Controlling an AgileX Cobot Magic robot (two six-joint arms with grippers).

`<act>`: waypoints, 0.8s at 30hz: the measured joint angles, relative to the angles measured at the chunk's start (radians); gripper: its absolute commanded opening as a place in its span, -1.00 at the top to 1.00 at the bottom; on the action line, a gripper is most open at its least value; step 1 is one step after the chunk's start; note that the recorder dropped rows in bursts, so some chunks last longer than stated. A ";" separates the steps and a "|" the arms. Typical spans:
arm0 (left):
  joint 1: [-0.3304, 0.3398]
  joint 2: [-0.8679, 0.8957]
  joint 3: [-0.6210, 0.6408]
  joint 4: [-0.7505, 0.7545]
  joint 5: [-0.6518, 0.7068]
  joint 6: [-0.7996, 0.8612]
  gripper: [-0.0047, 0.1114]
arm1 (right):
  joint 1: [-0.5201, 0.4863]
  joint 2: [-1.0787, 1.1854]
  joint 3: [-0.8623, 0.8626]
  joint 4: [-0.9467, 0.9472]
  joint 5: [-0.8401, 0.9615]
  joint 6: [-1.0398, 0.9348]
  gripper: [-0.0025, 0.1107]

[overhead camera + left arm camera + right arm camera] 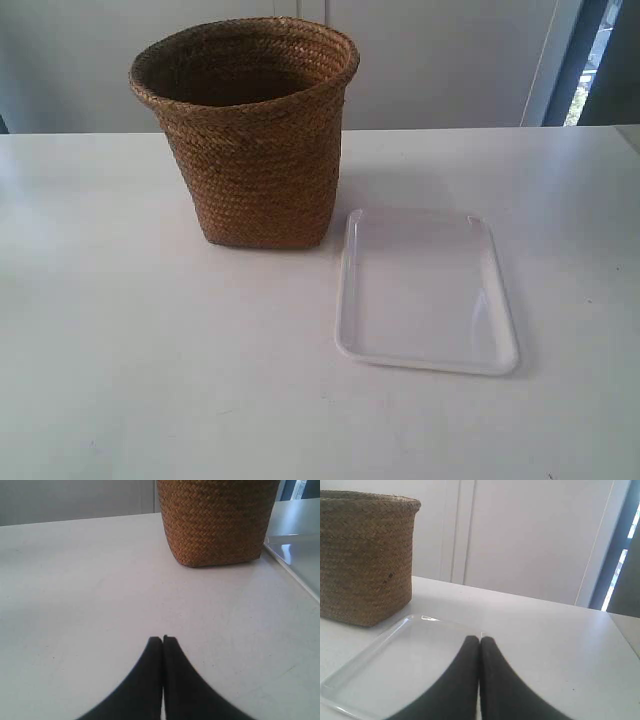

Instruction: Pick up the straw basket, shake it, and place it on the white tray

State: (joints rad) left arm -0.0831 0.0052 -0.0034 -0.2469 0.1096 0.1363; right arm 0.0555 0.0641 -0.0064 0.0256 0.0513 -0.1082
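The brown woven straw basket (248, 140) stands upright on the white table, its base just off the far left corner of the white tray (427, 293), which lies flat and holds nothing. No arm shows in the exterior view. In the left wrist view my left gripper (162, 639) is shut with nothing in it, low over bare table, well short of the straw basket (215, 520); the tray's edge (295, 555) shows beside the basket. My right gripper (480, 639) is shut and holds nothing, hovering at the white tray (395, 665), with the straw basket (365, 555) beyond the tray.
The white table (150, 360) stretches wide around both objects. White wall panels (440, 60) run behind its far edge, with a dark window frame (585, 60) at the back right.
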 measured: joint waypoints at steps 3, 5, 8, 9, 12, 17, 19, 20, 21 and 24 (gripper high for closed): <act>0.000 0.000 0.000 0.000 0.000 0.000 0.92 | 0.000 0.000 0.000 0.000 0.000 0.000 0.96; 0.000 0.000 0.000 0.000 0.000 0.000 0.92 | 0.000 0.000 0.000 0.000 0.000 0.000 0.96; 0.000 0.000 0.000 0.000 0.000 0.000 0.92 | 0.000 0.000 0.000 0.000 0.000 0.000 0.96; 0.000 0.000 0.000 0.000 0.000 0.000 0.92 | 0.000 0.000 0.000 0.000 0.000 0.000 0.96; 0.000 0.000 0.000 0.000 0.000 0.000 0.92 | 0.000 0.000 0.000 0.000 0.000 0.000 0.96; 0.000 0.000 0.000 0.000 0.000 0.000 0.92 | 0.000 0.000 0.000 0.000 0.000 0.000 0.96; 0.000 0.000 0.000 0.002 -0.005 0.000 0.92 | 0.000 0.000 0.000 0.000 0.000 0.000 0.96; 0.000 0.000 0.000 0.004 -0.017 0.000 0.92 | 0.000 0.000 0.000 0.000 0.000 0.000 0.96; 0.000 0.000 0.000 0.002 -0.032 -0.006 0.92 | 0.000 0.000 0.000 0.000 0.000 0.000 0.96; 0.000 0.000 0.000 -0.037 -0.083 -0.097 0.92 | 0.000 0.000 0.001 -0.008 -0.014 -0.044 0.96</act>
State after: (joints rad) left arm -0.0831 0.0052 -0.0034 -0.2834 0.0268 0.0392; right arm 0.0555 0.0641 -0.0058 0.0176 0.0371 -0.1526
